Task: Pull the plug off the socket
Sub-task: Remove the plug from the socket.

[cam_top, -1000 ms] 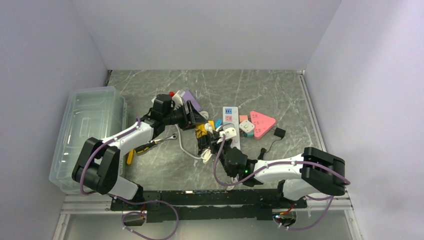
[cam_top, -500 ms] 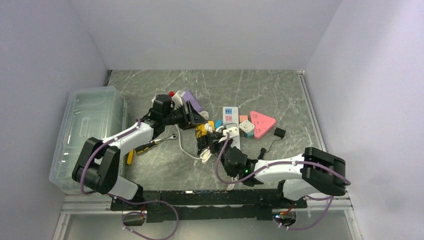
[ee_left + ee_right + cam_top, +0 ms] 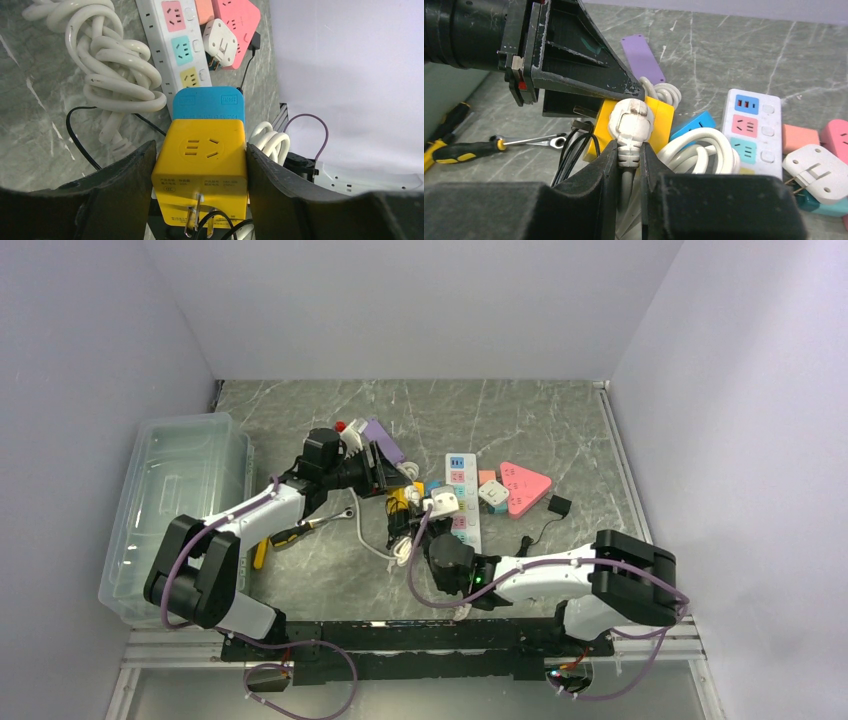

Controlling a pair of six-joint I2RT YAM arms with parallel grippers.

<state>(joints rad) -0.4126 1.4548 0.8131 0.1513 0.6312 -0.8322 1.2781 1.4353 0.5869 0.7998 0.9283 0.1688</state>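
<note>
As the overhead view shows, the yellow plastic cube socket [image 3: 402, 498] is near the middle of the grey marbled bench [image 3: 560, 420]. Left wrist: left jaws clamp its sides. Right wrist: right jaws pinch the neck of the white moulded plug [image 3: 631, 122], which is seated in the cube; pulling there could slip onto the cable [image 3: 626, 182].

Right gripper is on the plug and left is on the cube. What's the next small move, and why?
Probably draw the right gripper straight back along the cord. It is shut on the white plug, whose head sits against the yellow socket cube, and the left gripper clamps that cube on both sides, bracing it.
</note>
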